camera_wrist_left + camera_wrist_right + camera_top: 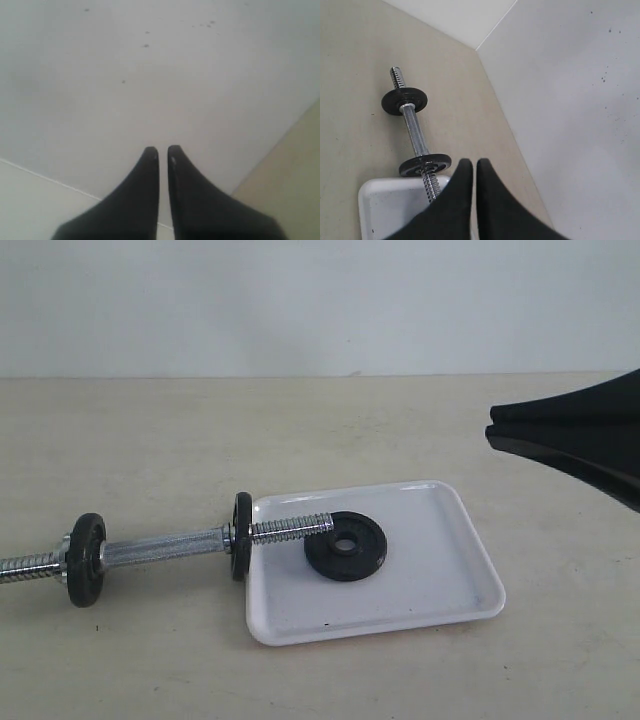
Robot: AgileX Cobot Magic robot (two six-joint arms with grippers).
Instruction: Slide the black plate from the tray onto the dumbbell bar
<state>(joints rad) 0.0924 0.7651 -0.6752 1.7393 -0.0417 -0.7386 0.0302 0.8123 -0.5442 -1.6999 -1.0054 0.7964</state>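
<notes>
The black plate point(346, 545) lies flat in the white tray point(440, 580), its centre hole facing up. The chrome dumbbell bar point(165, 546) lies on the table to the left, its threaded end point(292, 528) reaching over the tray's rim and hanging above the plate's edge. Two other black discs point(86, 559) point(241, 535) sit upright on the bar. My right gripper point(492, 434) hangs shut and empty, high at the right, clear of the tray. In the right wrist view the gripper point(474, 162) hovers above the bar point(415, 132) and tray corner point(375, 200). My left gripper point(162, 150) is shut, facing a pale wall.
The beige tabletop point(300, 440) spreads around the tray, with a pale wall point(300, 300) behind it. A small dark speck point(327, 623) marks the tray's front rim.
</notes>
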